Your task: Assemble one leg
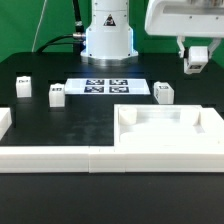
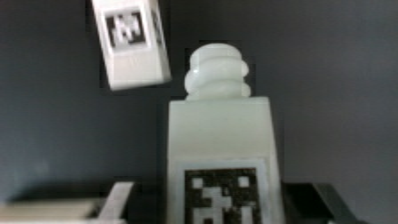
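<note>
My gripper [image 1: 197, 62] is shut on a leg [image 1: 198, 57] and holds it in the air over the back of the table, at the exterior view's right. In the wrist view the held leg [image 2: 221, 130] stands between my dark fingers [image 2: 119, 197], with its tag near the jaws and its ribbed round tip pointing away. Three more legs stand on the black table: two at the left [image 1: 22, 87] [image 1: 57, 95] and one right of the middle [image 1: 164, 93]. One loose leg [image 2: 130, 40] also shows in the wrist view, beyond the held one.
The large white tray-like piece [image 1: 170, 148] with a raised rim lies at the front right. A low white wall [image 1: 40, 155] runs along the front left. The marker board [image 1: 108, 87] lies before the robot's base [image 1: 107, 35].
</note>
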Robot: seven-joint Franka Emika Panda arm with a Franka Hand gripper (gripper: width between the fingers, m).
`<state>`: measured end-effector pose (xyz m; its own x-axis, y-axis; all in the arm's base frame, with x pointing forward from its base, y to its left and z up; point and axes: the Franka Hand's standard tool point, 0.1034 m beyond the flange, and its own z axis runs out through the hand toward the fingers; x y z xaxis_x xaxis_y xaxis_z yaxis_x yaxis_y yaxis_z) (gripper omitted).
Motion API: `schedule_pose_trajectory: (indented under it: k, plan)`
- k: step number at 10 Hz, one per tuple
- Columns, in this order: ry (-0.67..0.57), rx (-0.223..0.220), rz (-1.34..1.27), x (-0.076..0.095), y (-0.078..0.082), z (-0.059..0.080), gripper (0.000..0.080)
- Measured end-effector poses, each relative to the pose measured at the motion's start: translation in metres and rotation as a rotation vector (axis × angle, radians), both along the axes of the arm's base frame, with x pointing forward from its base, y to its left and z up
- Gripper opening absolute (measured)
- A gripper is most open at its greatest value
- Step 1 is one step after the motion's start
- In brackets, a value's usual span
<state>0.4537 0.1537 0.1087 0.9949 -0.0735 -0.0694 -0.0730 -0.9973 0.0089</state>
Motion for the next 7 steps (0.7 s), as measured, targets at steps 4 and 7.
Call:
schedule_pose_trajectory:
  k: [4,7]
  plan:
    - [-0.263,0.091,0.002,-0.002,0.022,-0.001,0.029]
    - [-0.468,0.17,0.075,0.008,0.04,0.008,0.029]
